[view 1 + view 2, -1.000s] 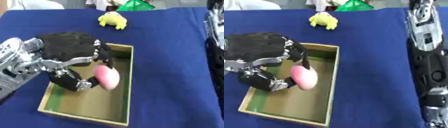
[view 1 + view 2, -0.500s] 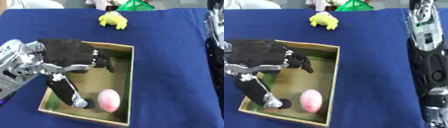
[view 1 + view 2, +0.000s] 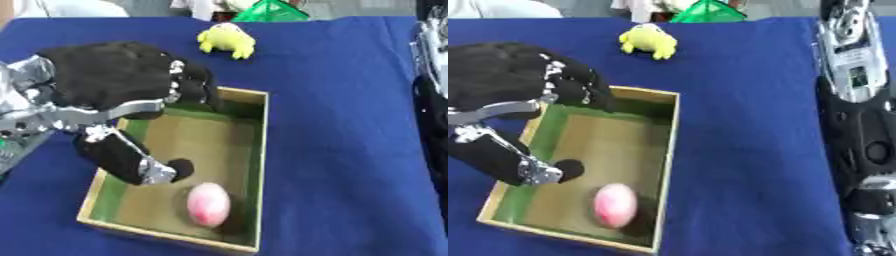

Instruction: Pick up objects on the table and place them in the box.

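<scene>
— What has changed since a second ago?

— The pink egg (image 3: 208, 204) has left the left hand (image 3: 122, 92) and lies loose on the floor of the box (image 3: 261, 150), at the near end by the right wall. A second ago the fingers held it above the box.

— And the left hand?

— It hangs over the far left part of the box with its fingers spread and holding nothing. The thumb (image 3: 131, 160) hangs above the box, its tip just left of the egg and apart from it.

— What lies outside the box?

— A yellow toy (image 3: 227, 41) sits on the blue tablecloth (image 3: 341, 100) beyond the box's far end, well apart from it. A green object (image 3: 708, 12) stands farther still, at the table's far edge.

— The right arm?

— The right arm (image 3: 859, 125) runs along the right side, well clear of the box; its hand does not show.
</scene>
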Controlling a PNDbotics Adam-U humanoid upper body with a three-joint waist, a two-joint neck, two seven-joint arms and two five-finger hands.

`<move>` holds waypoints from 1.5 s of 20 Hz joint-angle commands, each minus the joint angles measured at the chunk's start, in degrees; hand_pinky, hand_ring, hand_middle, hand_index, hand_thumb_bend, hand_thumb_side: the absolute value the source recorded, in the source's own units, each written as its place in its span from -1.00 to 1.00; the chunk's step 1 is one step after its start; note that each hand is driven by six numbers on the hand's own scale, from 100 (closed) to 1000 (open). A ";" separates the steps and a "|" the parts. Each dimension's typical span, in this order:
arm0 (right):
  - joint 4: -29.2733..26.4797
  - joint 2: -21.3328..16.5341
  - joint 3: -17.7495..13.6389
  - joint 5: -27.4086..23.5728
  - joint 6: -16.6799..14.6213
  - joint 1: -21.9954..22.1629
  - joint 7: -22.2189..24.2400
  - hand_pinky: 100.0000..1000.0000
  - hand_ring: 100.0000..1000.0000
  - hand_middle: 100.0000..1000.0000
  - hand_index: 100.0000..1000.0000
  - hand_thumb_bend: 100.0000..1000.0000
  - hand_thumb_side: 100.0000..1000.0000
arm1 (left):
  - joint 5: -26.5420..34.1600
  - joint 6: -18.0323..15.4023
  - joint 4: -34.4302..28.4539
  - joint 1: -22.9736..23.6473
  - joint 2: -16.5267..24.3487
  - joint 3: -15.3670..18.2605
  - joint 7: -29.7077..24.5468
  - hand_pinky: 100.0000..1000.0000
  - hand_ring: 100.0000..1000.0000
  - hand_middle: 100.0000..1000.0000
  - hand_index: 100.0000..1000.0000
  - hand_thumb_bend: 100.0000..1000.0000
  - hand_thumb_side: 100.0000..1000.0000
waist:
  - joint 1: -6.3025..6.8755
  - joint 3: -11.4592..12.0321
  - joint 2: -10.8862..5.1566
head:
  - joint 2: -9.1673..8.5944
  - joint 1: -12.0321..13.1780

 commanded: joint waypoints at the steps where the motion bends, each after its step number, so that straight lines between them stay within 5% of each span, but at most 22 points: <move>1: -0.64 -1.66 -0.42 -0.26 -0.32 -0.94 -0.10 0.45 0.81 0.25 0.65 0.51 1.00 | -1.69 0.27 -1.25 -0.95 1.66 3.32 3.50 0.24 0.55 0.54 0.71 -0.40 -0.18 | -0.07 -0.07 -1.26 | -0.32 -0.07; 5: -0.76 -1.62 -0.41 -0.15 -0.43 -1.22 -0.22 0.45 0.81 0.25 0.66 0.51 1.00 | -4.30 1.82 0.41 -0.80 1.25 6.73 7.96 0.26 0.57 0.55 0.72 -0.42 -0.19 | -0.12 -0.39 -1.17 | -0.58 -0.08; 10: -0.62 -1.49 -0.16 0.08 -0.60 -1.79 -0.12 0.46 0.81 0.25 0.66 0.51 1.00 | -7.19 3.24 12.58 -3.69 -2.18 7.71 14.09 0.24 0.54 0.53 0.71 -0.43 -0.22 | -0.20 -1.15 -1.04 | -0.85 0.38; 21: -0.43 -0.87 0.43 0.38 -0.90 -3.23 0.33 0.46 0.81 0.26 0.66 0.52 1.00 | -13.56 -2.05 41.54 -13.43 -10.64 12.60 20.75 0.26 0.56 0.54 0.75 -0.30 -0.13 | -0.08 -2.98 -0.29 | -1.50 1.73; 30: -0.26 -0.21 0.71 0.33 -1.14 -4.98 0.55 0.46 0.81 0.25 0.66 0.51 1.00 | -18.90 -5.56 55.12 -14.80 -15.30 18.57 25.25 0.29 0.61 0.56 0.78 -0.05 -0.22 | -0.57 -4.85 1.06 | -3.05 2.38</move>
